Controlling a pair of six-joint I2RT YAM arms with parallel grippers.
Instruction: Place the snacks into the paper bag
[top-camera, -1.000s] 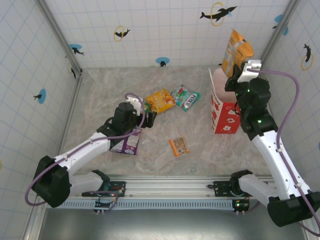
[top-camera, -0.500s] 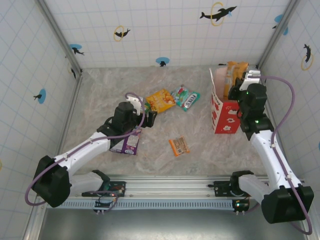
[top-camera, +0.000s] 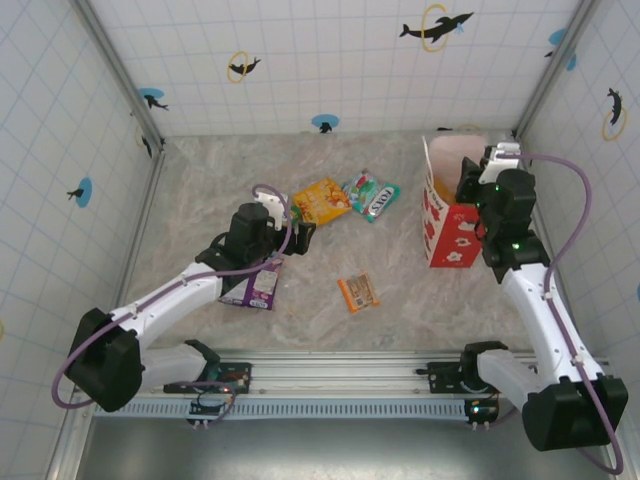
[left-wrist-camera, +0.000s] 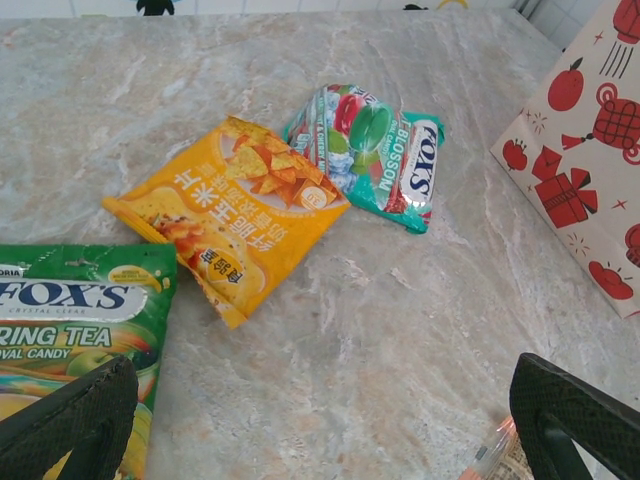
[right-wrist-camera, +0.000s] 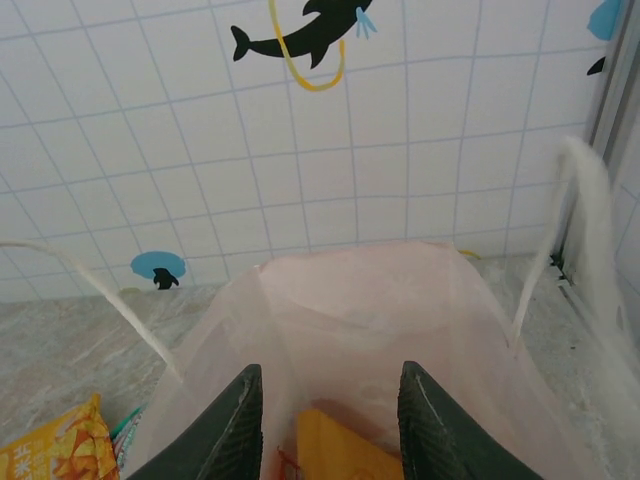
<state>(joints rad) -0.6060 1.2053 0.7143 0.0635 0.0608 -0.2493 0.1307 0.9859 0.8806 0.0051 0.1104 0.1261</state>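
Note:
The paper bag (top-camera: 452, 228) stands upright at the right of the table, white with red fruit prints (left-wrist-camera: 590, 170). My right gripper (top-camera: 470, 178) hangs over its mouth, open (right-wrist-camera: 330, 372). An orange packet (right-wrist-camera: 340, 448) lies loose inside the bag (right-wrist-camera: 350, 300) below the fingers. My left gripper (top-camera: 296, 233) is wide open over bare table (left-wrist-camera: 322, 362). A green packet (left-wrist-camera: 70, 320) lies by its left finger. Ahead of it lie a yellow-orange packet (top-camera: 320, 200) (left-wrist-camera: 230, 215) and a teal packet (top-camera: 372, 196) (left-wrist-camera: 375, 155). A purple packet (top-camera: 255, 288) lies under the left arm. A small orange bar (top-camera: 357, 292) (left-wrist-camera: 492, 455) lies mid-table.
Tiled walls (top-camera: 320, 70) close in the table on three sides, and the bag stands close to the right wall. The bag's white cord handles (right-wrist-camera: 575, 230) rise on either side of my right gripper. A metal rail (top-camera: 330, 375) runs along the near edge.
My right gripper came down from above the bag to its mouth with the orange packet, then opened; the packet now lies inside. The left arm has not moved.

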